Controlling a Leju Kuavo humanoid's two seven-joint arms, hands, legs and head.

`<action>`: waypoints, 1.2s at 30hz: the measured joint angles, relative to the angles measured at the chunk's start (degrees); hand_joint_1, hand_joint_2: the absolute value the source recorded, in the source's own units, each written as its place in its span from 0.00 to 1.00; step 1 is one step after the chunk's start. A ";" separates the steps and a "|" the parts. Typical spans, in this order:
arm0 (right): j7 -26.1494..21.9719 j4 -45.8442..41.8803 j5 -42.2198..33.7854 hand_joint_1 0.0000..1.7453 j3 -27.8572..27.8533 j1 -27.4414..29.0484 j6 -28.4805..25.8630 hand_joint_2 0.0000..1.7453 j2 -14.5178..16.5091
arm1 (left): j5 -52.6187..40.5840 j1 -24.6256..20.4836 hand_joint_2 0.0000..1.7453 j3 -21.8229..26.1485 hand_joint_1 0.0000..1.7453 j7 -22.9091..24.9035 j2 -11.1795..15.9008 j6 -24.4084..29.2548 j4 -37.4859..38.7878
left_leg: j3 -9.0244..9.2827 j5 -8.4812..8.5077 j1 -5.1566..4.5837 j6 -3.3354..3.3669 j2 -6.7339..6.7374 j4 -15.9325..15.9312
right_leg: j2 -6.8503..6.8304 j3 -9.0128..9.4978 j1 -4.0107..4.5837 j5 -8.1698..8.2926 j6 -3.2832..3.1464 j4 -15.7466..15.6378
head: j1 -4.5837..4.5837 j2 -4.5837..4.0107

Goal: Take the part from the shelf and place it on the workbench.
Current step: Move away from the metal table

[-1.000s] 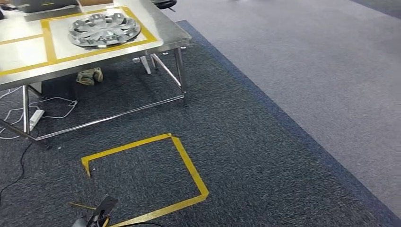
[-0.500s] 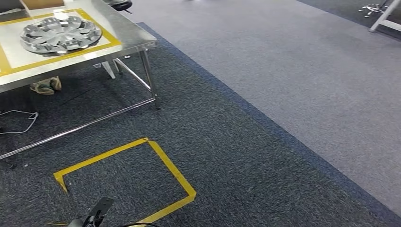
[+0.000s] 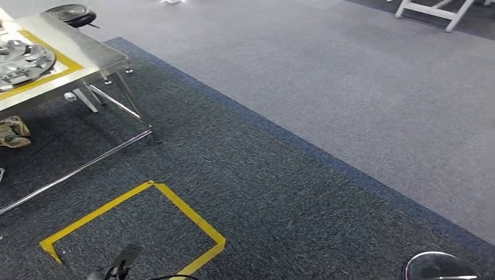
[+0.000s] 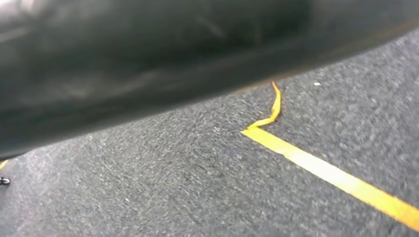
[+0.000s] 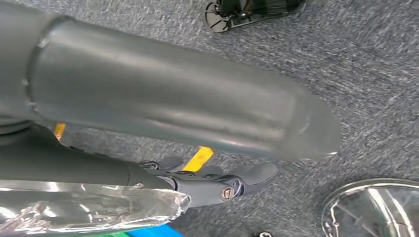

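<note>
Silver part (image 3: 20,58) lies on the workbench (image 3: 87,52), well apart from the empty, loosely open right robot hand (image 5: 217,185)

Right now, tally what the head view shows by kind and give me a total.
Silver wheel cover: 1
Steel workbench: 1
Yellow tape square on the carpet: 1
White frame at the far edge: 1
Total: 4

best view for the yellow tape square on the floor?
Head view: the tape square shows three sides on dark carpet, near the workbench. Left wrist shows one close-up strip with a peeling end. Right wrist shows two small bits behind the right hand.
</note>
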 joint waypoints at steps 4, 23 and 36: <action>-0.48 0.06 0.57 0.00 0.66 0.19 0.52 0.00 0.07 | -0.05 0.21 0.00 0.02 0.00 0.10 -0.04 -0.01 -0.01 | -0.94 3.41 0.12 0.08 -0.86 -0.32 | 3.23 0.14 -0.12 0.06 0.08 0.03 | -0.04 0.00; -0.54 0.15 1.43 0.00 2.10 0.35 0.82 0.00 0.14 | -0.10 0.06 0.00 0.23 0.00 -0.33 -0.24 0.04 -0.02 | 5.48 6.80 -0.35 1.38 4.17 -12.11 | -4.50 0.05 0.08 -0.64 2.40 1.14 | 0.64 0.00; 0.91 0.38 1.51 0.00 2.10 0.60 1.44 0.00 0.19 | -0.33 0.16 0.00 0.23 0.00 -0.25 -0.27 -0.05 -0.01 | 0.68 5.75 0.20 0.16 -2.49 -4.21 | 4.32 0.09 -0.15 -0.15 0.42 0.42 | 0.22 0.00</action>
